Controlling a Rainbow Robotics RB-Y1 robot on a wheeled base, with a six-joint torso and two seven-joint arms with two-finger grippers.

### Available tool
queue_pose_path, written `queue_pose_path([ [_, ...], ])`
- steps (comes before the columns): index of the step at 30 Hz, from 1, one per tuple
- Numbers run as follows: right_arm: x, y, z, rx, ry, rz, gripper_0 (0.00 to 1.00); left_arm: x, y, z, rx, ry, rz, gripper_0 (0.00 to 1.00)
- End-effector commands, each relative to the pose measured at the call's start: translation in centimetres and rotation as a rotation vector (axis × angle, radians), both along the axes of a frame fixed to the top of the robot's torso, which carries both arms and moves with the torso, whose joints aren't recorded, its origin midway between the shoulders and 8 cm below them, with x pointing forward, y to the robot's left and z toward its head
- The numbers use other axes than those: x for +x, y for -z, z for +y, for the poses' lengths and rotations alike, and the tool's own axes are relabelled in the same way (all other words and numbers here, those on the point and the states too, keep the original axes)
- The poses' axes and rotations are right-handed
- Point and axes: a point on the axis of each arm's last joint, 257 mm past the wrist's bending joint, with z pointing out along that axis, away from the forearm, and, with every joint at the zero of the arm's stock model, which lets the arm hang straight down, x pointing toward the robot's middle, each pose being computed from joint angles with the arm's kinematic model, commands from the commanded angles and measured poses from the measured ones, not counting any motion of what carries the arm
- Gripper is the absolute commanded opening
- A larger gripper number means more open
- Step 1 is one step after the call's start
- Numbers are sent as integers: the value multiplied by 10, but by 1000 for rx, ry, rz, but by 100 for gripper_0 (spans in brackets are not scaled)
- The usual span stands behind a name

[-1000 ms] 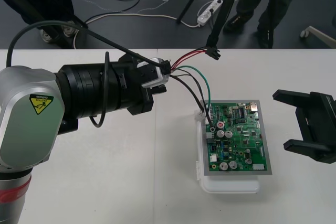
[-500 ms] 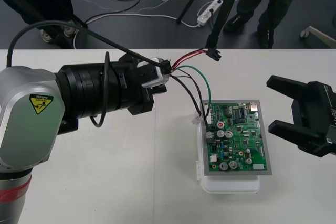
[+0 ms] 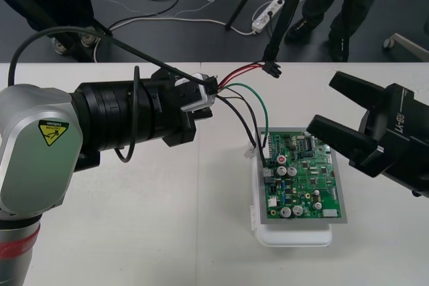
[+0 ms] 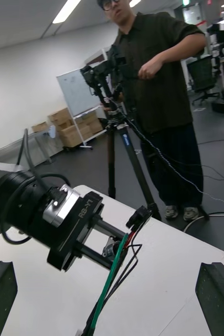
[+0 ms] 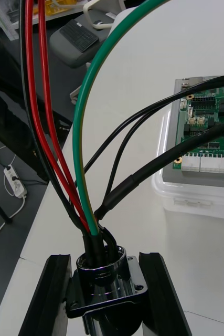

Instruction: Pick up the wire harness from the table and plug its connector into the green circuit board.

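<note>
My left gripper [image 3: 212, 90] is shut on the harness's round metal socket [image 5: 104, 274], held above the table left of the green circuit board [image 3: 303, 177]. Its black fingers [image 5: 54, 294] clamp the flange from both sides. Red and black wires rise to the small black plug [image 3: 271, 68], which hangs free in the air. The green wire [image 3: 265, 108] and further black wires drop to the board's left edge by its white connectors [image 5: 209, 164]; whether they are seated there I cannot tell. My right gripper [image 3: 330, 109] hovers open over the board's far right corner, its fingers [image 4: 219, 294] far apart.
The board rests on a white base [image 3: 295, 236] right of the table's middle. The other gripper [image 4: 80, 231] with the socket and the plug [image 4: 140, 215] stands in the lower half of the right wrist view. Bare table lies in front of the board and at the front left.
My right gripper has come in from the right edge toward the board, staying open. The board and base have not moved. The left arm has held still.
</note>
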Motion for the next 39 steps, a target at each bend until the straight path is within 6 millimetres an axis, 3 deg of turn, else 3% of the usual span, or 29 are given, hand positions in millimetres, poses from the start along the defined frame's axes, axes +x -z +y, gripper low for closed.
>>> queue_pose_path([
  [1,-6,-24,8,73,28,48,100,6,-26,-13,-24,7,-111,0],
  [9,1,-27,14,96,103,87,100,9,-26,-13,-24,-4,-115,0],
  [26,29,-7,33,93,200,160,100,13,-26,-13,-26,-30,-122,0],
  [39,43,-14,42,111,230,180,100,14,-30,-20,-46,-37,-126,0],
])
